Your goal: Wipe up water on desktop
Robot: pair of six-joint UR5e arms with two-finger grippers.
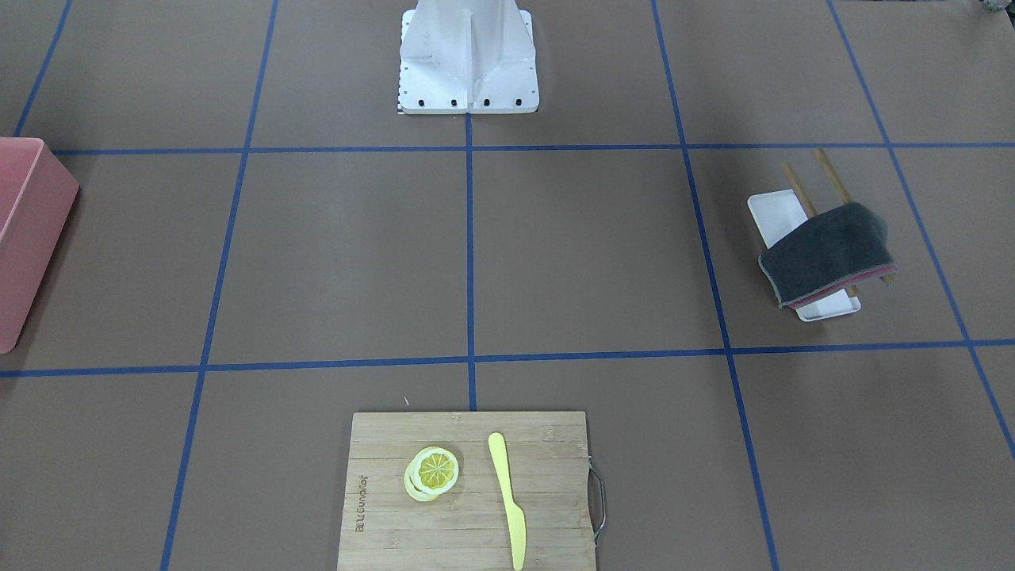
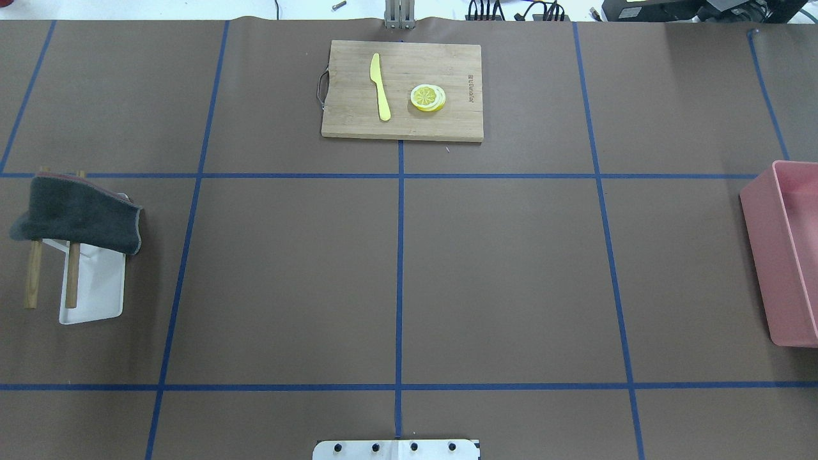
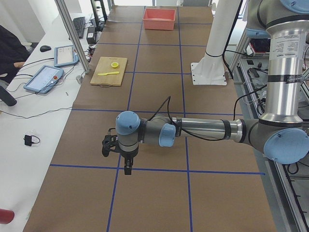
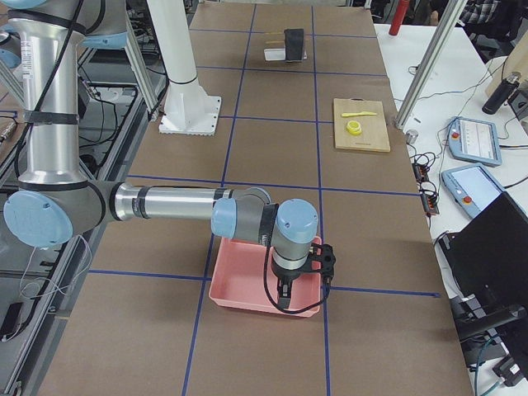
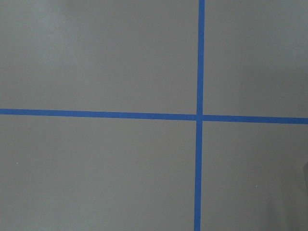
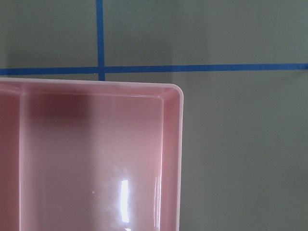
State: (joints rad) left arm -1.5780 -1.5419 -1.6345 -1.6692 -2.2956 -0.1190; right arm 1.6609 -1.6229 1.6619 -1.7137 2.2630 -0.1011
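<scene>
The brown worktop [image 2: 505, 275] fills the overhead view, with a dark grey cloth [image 2: 80, 214] draped over a wooden rack [image 2: 71, 275] at 9 o'clock. The left gripper [image 3: 127, 169] hangs above bare worktop. The right gripper [image 4: 285, 302] hangs above the corner of a pink bin [image 2: 783, 255] (at 3 o'clock); released or clenched, I cannot tell for either.

Bamboo cutting board [image 2: 358, 124] set far centre on taped brown desktop [image 2: 511, 268]; yellow knife [image 2: 381, 96] and lemon slices [image 2: 427, 98] laid on it, apart. Left: dark grey towel [image 2: 80, 214] draped over wooden rods [image 2: 72, 281] above white tray [image 2: 102, 291]. Pink bin [image 2: 799, 255] cropped at right edge.
</scene>
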